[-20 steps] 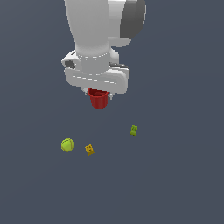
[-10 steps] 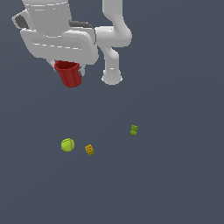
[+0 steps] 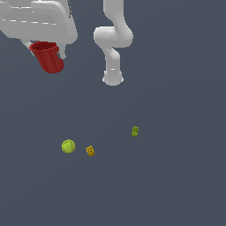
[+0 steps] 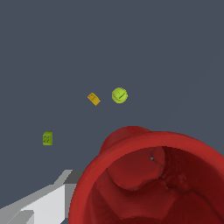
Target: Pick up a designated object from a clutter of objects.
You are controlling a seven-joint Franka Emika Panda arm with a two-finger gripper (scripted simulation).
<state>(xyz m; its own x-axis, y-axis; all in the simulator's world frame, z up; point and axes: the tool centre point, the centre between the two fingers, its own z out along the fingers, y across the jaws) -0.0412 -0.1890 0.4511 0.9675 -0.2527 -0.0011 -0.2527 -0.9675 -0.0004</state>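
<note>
— Big white robot arm (image 3: 112, 42) first. Where's its gripper (image 3: 46, 46)?

— Up at the exterior view's top left, partly cut off by the frame. It looks clamped on the small red tapered plastic cup (image 3: 48, 56), which hangs directly below it, rim uppermost, slightly tilted, high above the floor.

— And the wrist view?

— The cup's open mouth (image 4: 151, 179) fills its lower right; only one grey finger (image 4: 39, 205) shows, so the contact itself is hidden.

— The rest?

— Well apart below: the yellow-green ball (image 3: 68, 146), the tiny orange-yellow block (image 3: 90, 151) beside it, the tiny green block (image 3: 135, 131) off alone.
</note>
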